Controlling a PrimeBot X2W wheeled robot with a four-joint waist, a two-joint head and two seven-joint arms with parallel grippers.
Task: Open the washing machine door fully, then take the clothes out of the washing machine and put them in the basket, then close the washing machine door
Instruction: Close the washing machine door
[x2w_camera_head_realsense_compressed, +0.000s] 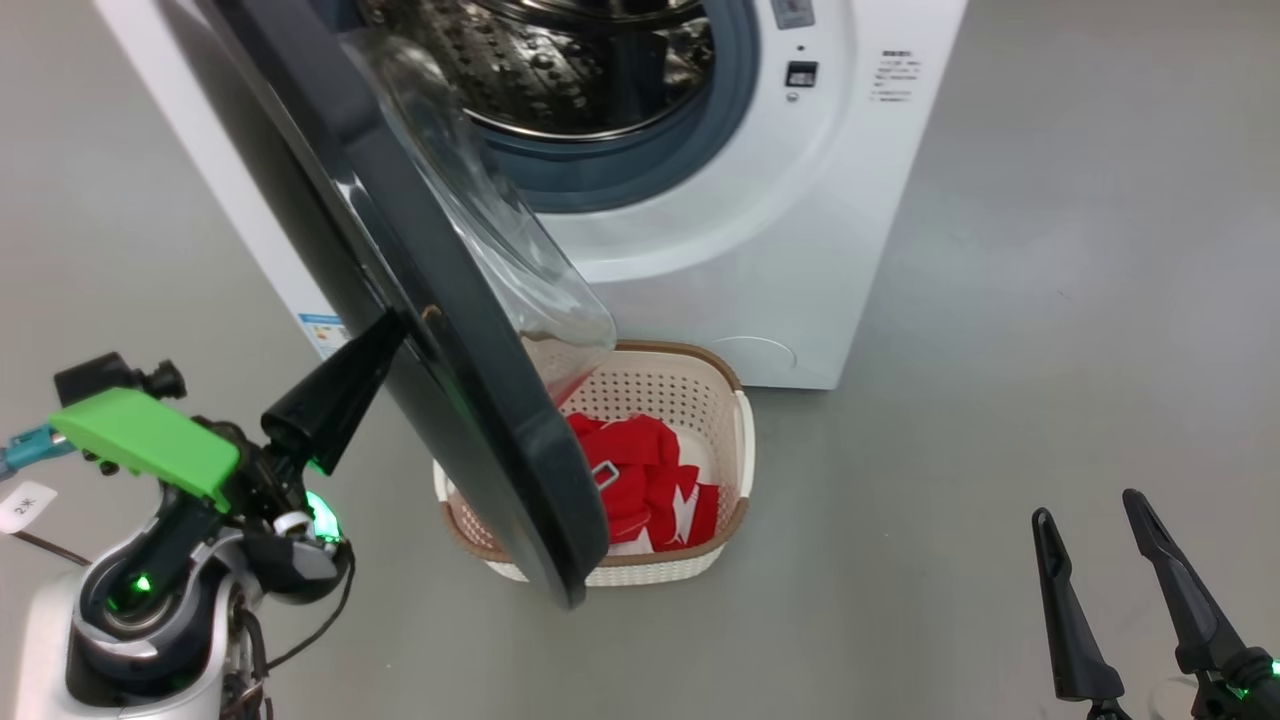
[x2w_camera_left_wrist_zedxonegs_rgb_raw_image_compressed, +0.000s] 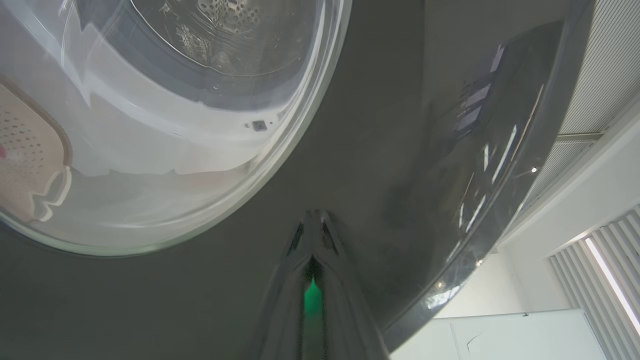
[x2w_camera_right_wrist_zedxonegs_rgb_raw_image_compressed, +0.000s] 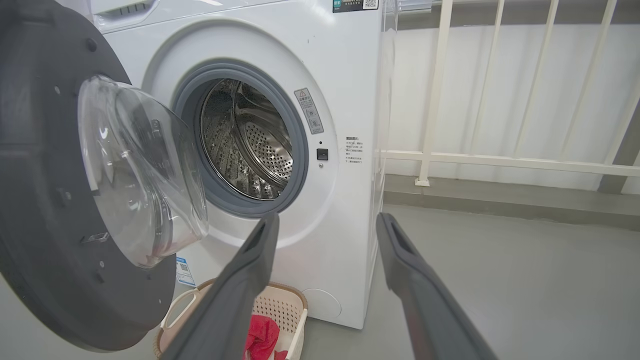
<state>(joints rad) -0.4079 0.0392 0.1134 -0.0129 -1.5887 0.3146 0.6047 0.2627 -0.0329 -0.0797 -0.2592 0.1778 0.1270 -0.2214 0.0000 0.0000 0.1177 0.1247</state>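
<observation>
Left hand (x2w_camera_head_realsense_compressed: 382, 335), dark fingers pinched shut, tips against the glossy black round washing machine door (x2w_camera_head_realsense_compressed: 450, 400), which hangs half open over the small cream perforated basket (x2w_camera_head_realsense_compressed: 745, 440). Bright red clothes (x2w_camera_head_realsense_compressed: 650, 480) lie inside it, in front of the big white washing machine (x2w_camera_head_realsense_compressed: 760, 200). Over on the right, the right hand (x2w_camera_head_realsense_compressed: 1085, 506) is spread wide, empty.

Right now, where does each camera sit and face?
Head view: on the head, looking down at the white front-loading washing machine, its black-rimmed round door and the cream perforated basket of red clothes; left gripper and right gripper show.
Left wrist view: on that wrist, facing the door's outside; shut fingers show.
Right wrist view: on that wrist, facing the steel drum; spread fingers show.
Shared: head and right wrist views show the basket.
</observation>
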